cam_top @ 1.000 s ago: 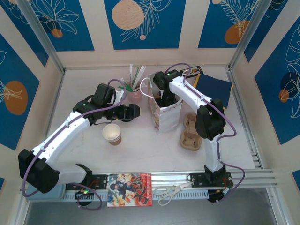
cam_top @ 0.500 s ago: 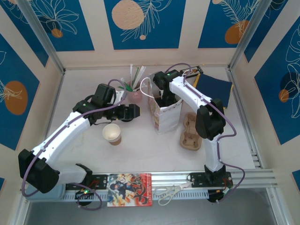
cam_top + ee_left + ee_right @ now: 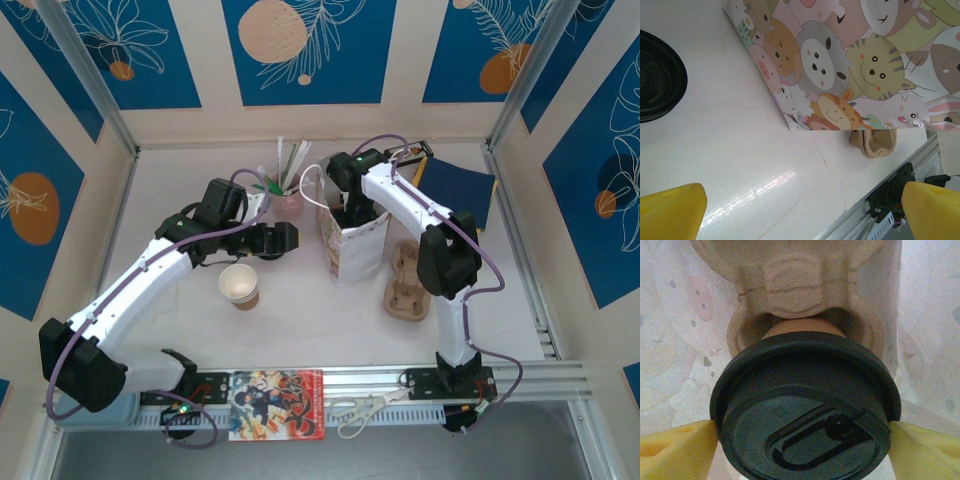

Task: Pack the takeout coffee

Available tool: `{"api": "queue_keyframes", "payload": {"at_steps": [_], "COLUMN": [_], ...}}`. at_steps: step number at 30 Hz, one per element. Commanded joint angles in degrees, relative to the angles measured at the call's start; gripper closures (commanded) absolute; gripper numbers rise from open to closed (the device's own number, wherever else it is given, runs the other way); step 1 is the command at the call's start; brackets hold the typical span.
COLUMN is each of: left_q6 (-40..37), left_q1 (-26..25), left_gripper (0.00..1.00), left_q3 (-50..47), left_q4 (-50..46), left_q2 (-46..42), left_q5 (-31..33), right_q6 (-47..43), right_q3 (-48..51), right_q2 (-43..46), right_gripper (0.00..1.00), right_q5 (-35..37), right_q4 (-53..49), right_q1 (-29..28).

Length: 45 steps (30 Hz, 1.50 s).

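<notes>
Right fingers (image 3: pixel 675 450) clamp a black-lidded cup (image 3: pixel 805 410) inside the cartoon bag (image 3: pixel 352 255); left fingers (image 3: pixel 670 210) spread wide and empty over the table (image 3: pixel 740 150) near the open takeout coffee (image 3: pixel 240 285).

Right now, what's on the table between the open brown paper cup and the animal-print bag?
A black lid: the top view shows it on the white tabletop between the paper cup and the bag.

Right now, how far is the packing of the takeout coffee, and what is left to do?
Done: one lidded cup sits in a pulp carrier inside the animal-print bag. In hand: the right gripper flanks that lid; grip unclear. To do: the open brown cup stands unlidded on the table, the black lid lies apart, left gripper open, empty.
</notes>
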<state>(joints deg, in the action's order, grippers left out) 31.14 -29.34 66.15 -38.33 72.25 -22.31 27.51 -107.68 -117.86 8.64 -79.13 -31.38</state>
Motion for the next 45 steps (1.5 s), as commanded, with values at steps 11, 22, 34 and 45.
{"api": "queue_keyframes", "payload": {"at_steps": [11,22,34,45], "left_q6": [-0.3,-0.3,-0.1,0.0], "left_q1": [0.7,0.7,0.7,0.7], "left_gripper": [0.0,0.0,0.0,0.0], "left_q3": [0.2,-0.1,-0.5,-0.8], "left_q4": [0.3,0.3,0.6,0.6], "left_q2": [0.0,-0.3,-0.4,-0.5], "left_q5": [-0.7,-0.6,-0.7,-0.7], "right_q6": [1.7,2.1,2.8,3.3], "right_q3": [-0.6,-0.7,-1.1,-0.9], "right_q2": [3.8,4.2,5.0,5.7], "right_gripper": [0.11,0.08,0.08,0.08], "right_q5": [0.8,0.6,1.1,1.2], "right_q4": [-3.3,-3.3,-4.3,-4.5], "right_q1": [-0.2,-0.2,-0.4,-0.4]}}
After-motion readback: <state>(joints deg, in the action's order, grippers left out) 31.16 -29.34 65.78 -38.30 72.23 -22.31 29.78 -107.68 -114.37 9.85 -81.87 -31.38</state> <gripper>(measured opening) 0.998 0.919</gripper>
